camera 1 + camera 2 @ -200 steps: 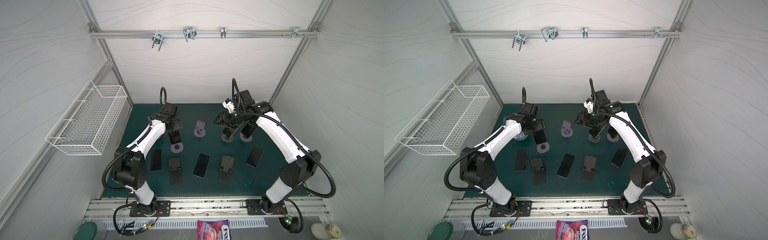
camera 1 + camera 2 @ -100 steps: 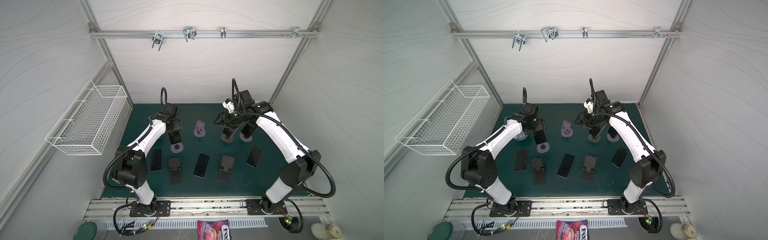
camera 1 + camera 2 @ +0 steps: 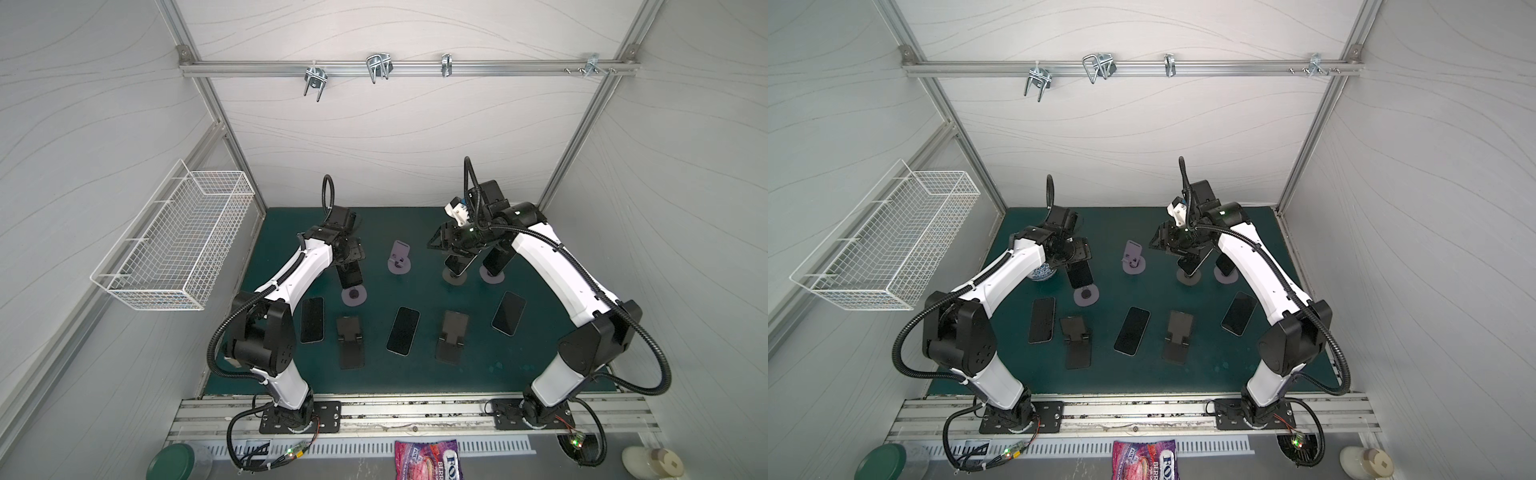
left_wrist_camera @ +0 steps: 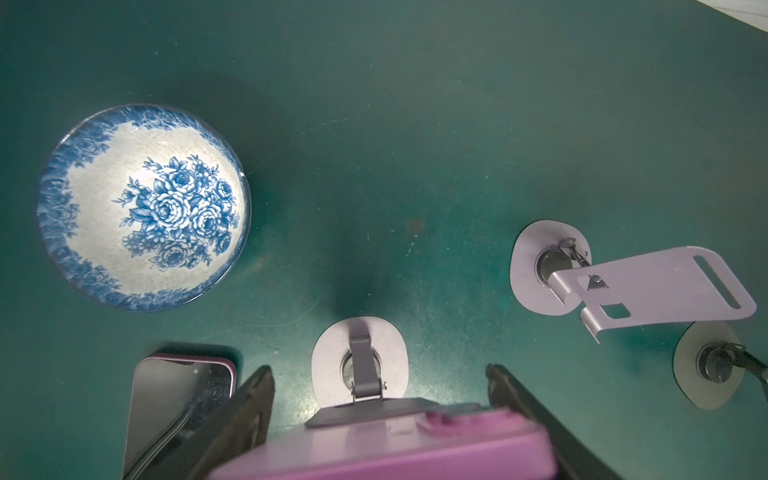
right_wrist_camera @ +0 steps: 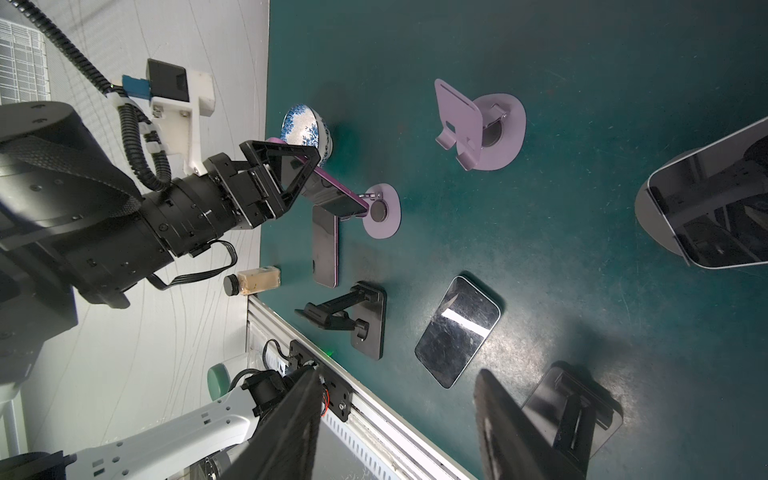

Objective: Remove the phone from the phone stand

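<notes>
A purple-cased phone leans on a lilac round-based phone stand at the back left. My left gripper is open, and its fingers flank the phone close to its two long edges; the stand lies just beyond. The right wrist view shows the same phone between those fingers. My right gripper is open and empty. It hangs above a second phone on a stand, with a third beside it.
An empty lilac stand is at mid-back. A blue-and-white bowl sits by the left arm. Three phones lie flat, with two black stands between them.
The left gripper's fingers are still open around the purple phone. Both arms have hardly shifted, and the right gripper is unchanged.
</notes>
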`<move>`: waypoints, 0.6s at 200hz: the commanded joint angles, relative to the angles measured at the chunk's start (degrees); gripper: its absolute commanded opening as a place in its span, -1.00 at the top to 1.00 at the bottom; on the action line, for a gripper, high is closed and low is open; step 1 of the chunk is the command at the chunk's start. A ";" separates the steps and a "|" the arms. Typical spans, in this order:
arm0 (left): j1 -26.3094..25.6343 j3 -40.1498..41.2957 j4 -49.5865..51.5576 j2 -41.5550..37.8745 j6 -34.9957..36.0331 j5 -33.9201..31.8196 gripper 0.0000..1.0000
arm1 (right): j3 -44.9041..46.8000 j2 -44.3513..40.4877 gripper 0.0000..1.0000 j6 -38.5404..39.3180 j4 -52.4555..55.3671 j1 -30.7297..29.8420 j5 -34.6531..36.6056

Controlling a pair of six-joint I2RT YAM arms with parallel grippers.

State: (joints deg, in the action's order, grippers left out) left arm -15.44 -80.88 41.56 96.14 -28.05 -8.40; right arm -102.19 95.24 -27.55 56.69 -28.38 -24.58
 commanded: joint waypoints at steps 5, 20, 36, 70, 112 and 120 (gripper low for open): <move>-0.24 -0.59 -0.96 0.58 0.28 -1.29 -0.63 | -1.04 0.65 -0.20 0.13 1.96 0.08 -0.95; -0.25 -0.60 -0.92 0.69 0.28 -1.11 -0.63 | -1.12 0.78 -0.20 0.08 1.93 0.08 -1.00; -0.29 -0.63 -0.73 0.76 0.37 -1.16 -0.63 | -1.42 1.00 -0.19 -0.06 2.07 0.06 -1.09; -0.29 -1.02 -0.56 0.89 0.73 -0.76 -0.56 | -2.47 1.49 -0.19 0.04 2.37 -0.01 -1.21; -0.29 -1.12 -0.02 0.24 1.25 -0.62 -0.51 | -2.93 1.71 -0.19 -0.05 2.27 -0.18 -1.19; -0.22 -1.08 -0.02 0.03 1.38 -0.64 -0.49 | -3.01 1.78 -0.19 -0.12 2.25 -0.29 -1.20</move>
State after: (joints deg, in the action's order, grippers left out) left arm -15.44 -80.88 41.65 96.16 -26.92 -8.40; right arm -103.90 96.49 -27.57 57.21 -28.38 -24.82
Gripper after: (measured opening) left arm 0.757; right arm 0.597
